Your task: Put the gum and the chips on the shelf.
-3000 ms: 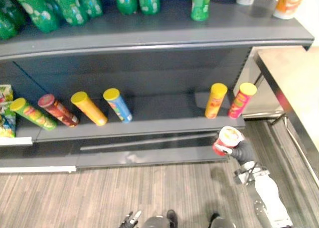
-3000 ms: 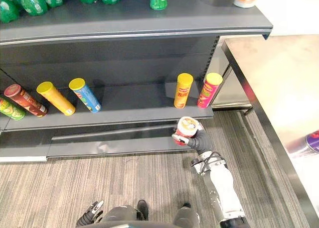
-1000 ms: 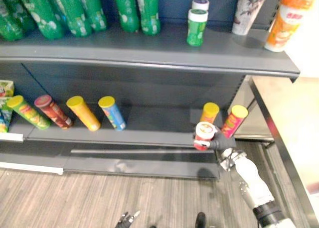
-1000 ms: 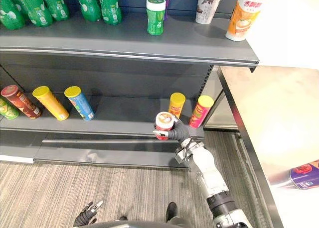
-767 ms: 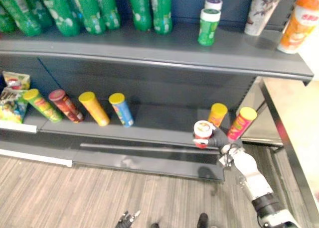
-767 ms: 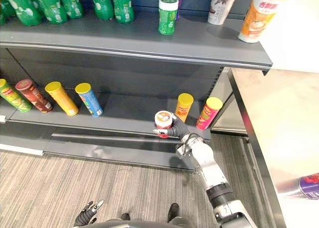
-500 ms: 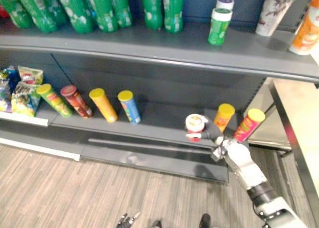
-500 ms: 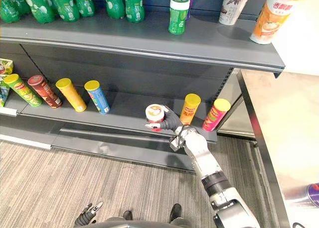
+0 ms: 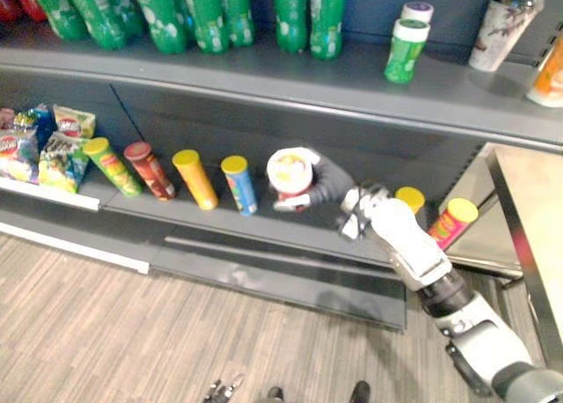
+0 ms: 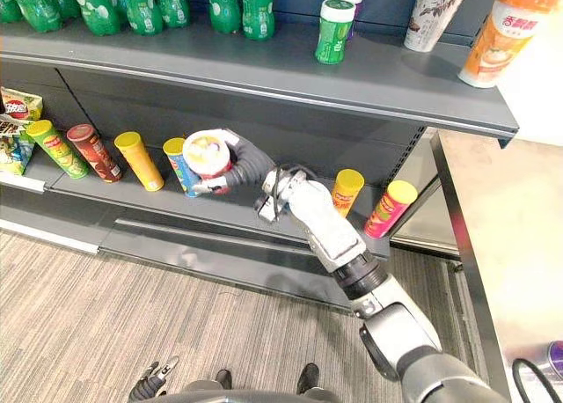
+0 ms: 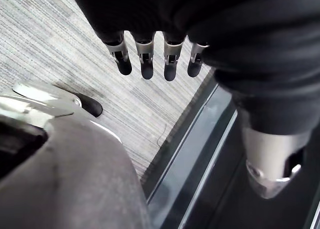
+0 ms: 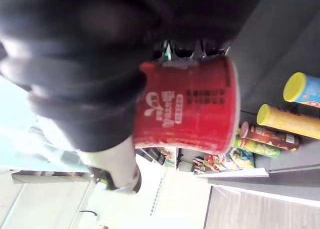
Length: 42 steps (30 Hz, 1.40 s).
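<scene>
The short red cylindrical chips can with a pale lid (image 10: 208, 157) is held lid-up in the curled fingers of the right hand (image 10: 248, 163), well above the dark grey lower shelf (image 9: 290, 225), where bare space is seen at 5 o'clock from it, while the left hand (image 11: 146, 64) hangs slack-fingered, well apart.

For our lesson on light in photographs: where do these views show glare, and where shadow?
Right eye view: the table glares at the right; the lower shelf sits in the upper shelf's shadow, where the right hand holds the red cup. Left wrist view: the left hand hangs over evenly lit floor.
</scene>
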Tool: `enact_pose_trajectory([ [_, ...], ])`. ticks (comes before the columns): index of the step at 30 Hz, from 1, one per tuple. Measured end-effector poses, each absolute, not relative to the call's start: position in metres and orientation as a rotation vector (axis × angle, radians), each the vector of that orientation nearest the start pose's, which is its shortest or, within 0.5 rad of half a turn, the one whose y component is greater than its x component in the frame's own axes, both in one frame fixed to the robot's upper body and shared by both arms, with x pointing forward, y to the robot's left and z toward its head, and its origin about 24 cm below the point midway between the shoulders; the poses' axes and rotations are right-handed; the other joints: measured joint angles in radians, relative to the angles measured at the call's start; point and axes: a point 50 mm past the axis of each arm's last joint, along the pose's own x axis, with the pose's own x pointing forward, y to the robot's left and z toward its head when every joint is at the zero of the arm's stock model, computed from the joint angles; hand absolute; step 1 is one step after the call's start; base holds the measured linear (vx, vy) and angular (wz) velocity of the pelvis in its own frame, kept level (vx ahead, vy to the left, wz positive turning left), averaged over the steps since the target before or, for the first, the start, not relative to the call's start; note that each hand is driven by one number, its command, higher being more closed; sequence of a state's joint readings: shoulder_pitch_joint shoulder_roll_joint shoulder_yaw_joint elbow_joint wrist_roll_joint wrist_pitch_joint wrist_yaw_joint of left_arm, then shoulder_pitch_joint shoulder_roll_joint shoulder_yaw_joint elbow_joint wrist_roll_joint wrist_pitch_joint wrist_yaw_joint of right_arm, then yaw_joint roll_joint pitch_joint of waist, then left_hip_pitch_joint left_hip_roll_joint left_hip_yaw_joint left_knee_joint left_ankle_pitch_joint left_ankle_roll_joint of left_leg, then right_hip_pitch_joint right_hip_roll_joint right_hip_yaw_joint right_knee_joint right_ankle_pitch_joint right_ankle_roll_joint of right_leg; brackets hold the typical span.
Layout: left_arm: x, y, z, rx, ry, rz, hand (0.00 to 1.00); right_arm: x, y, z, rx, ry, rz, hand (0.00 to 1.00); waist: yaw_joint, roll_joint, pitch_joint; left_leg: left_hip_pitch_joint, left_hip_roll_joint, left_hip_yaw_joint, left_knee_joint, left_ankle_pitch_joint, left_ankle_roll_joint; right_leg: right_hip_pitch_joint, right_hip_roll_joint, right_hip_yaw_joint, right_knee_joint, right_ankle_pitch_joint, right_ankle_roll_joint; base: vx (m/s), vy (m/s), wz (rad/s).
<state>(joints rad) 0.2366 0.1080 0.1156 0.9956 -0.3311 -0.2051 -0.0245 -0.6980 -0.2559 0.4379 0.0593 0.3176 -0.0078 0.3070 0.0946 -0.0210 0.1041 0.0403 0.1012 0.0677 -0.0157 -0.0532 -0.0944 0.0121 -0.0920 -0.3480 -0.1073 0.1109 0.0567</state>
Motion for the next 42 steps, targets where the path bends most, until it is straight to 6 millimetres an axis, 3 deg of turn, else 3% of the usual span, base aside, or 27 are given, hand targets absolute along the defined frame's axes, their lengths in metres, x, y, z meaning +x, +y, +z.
enact_pose_trajectory([
  [8,0.055,0.220,-0.156,-0.188,0.986,0.416,0.00,0.319,-0.039,0.241,-0.203,-0.596,0.761,1.00,0.003,-0.012,-0.008,0.000,0.009,0.006,0.000,0.000,0.000,-0.002,0.009,0.005,0.000,0.000,0.000,0.00,0.000,0.00],
  [13,0.054,0.220,-0.157,-0.185,1.003,0.412,0.00,0.339,-0.070,0.273,-0.219,-0.639,0.577,1.00,0.005,-0.016,-0.010,0.000,0.011,0.011,0.000,0.001,-0.001,-0.004,0.012,0.010,0.000,0.003,-0.004,0.00,0.000,0.00],
  [19,0.055,0.221,-0.157,-0.149,1.009,0.384,0.00,0.354,-0.099,0.290,-0.245,-0.641,0.416,1.00,0.008,-0.019,-0.012,0.001,0.013,0.013,0.000,0.002,-0.003,-0.004,0.014,0.013,0.000,0.004,-0.006,0.00,0.000,0.00],
  [25,0.056,0.221,-0.157,-0.122,1.016,0.356,0.00,0.369,-0.120,0.290,-0.199,-0.583,0.305,1.00,0.021,-0.019,-0.013,0.001,0.018,0.013,0.000,0.005,-0.008,-0.004,0.020,0.013,0.000,0.004,-0.007,0.00,0.000,0.00],
  [31,0.056,0.221,-0.157,-0.105,1.019,0.338,0.00,0.383,-0.133,0.275,-0.196,-0.479,0.243,1.00,0.021,-0.019,-0.013,0.001,0.019,0.012,0.000,0.006,-0.008,-0.004,0.020,0.013,0.000,0.005,-0.008,0.00,0.000,0.00],
  [34,0.056,0.221,-0.156,-0.100,1.015,0.329,0.00,0.392,-0.146,0.257,-0.178,-0.402,0.197,1.00,0.022,-0.019,-0.013,0.018,0.013,0.012,-0.030,0.021,-0.010,-0.002,0.017,0.013,0.000,0.005,-0.008,0.00,0.000,0.00],
  [42,0.057,0.220,-0.156,-0.095,1.011,0.321,0.00,0.395,-0.158,0.250,-0.150,-0.389,0.156,1.00,0.021,-0.020,-0.009,0.043,0.000,0.012,-0.055,0.028,-0.004,0.013,0.004,0.010,0.000,0.004,-0.006,0.00,0.000,0.00],
])
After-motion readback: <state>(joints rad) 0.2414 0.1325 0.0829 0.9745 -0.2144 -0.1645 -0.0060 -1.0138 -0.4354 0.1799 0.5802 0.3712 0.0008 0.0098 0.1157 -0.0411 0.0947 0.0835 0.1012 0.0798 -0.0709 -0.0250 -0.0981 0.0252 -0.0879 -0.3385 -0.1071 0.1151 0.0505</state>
